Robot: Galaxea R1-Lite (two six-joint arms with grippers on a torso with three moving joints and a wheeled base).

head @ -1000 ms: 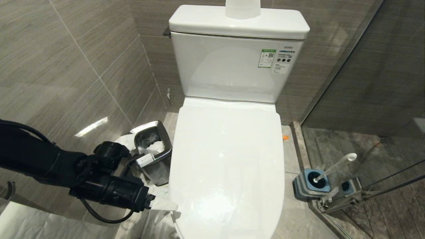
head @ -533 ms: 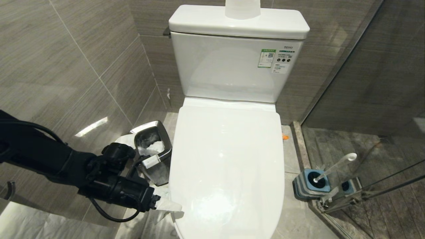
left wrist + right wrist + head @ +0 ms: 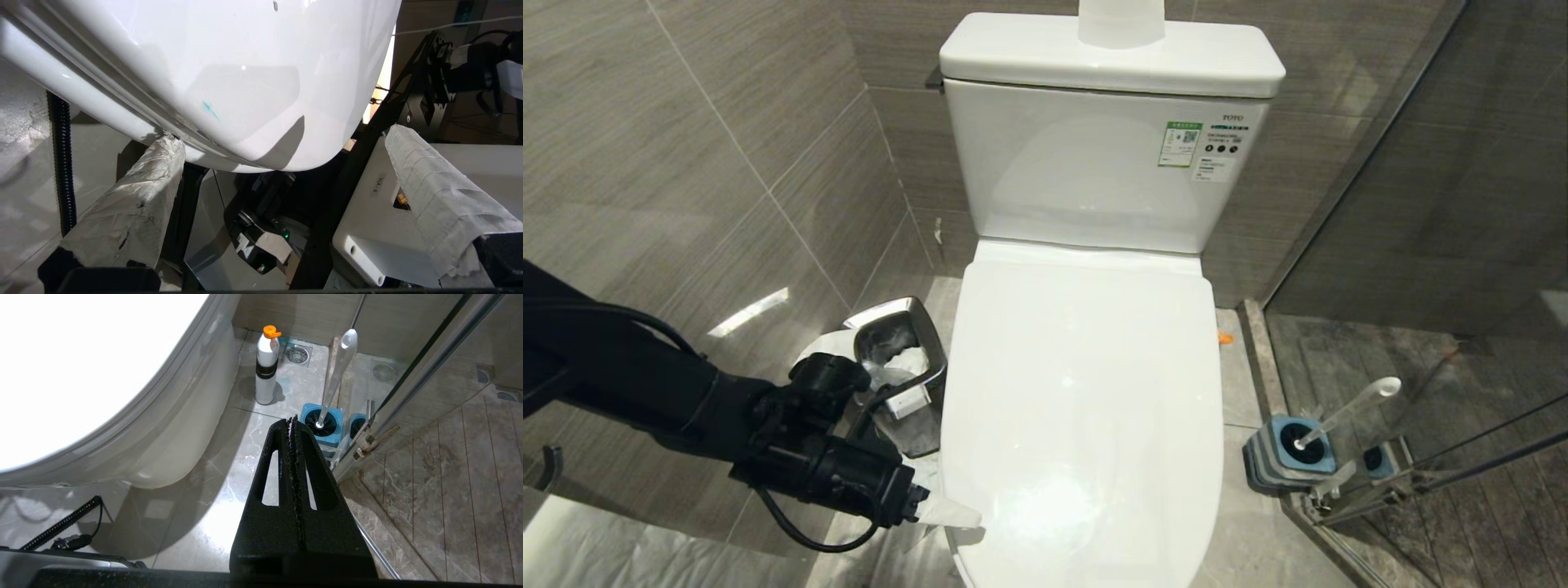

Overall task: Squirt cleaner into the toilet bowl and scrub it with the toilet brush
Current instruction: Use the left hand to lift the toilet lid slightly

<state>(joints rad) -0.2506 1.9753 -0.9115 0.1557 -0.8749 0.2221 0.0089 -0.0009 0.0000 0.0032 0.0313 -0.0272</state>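
Floor gap: L gripper [image 3: 956,513] (wide) at lid [image 3: 1086,408] edge

White toilet bowl [image 3: 1086,425] with lid shut flat over it, small turquoise smear of cleaner [image 3: 210,110] on top of the lid, toilet brush [image 3: 1343,412] — white handle tilted — standing in its holder on the floor beside the bowl

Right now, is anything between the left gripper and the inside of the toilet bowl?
Yes. The closed lid covers the toilet bowl completely. The left gripper, fingers wide open, sits at the lid's front-left edge, one wrapped finger touching the seam under the rim. The toilet brush stands in its holder.
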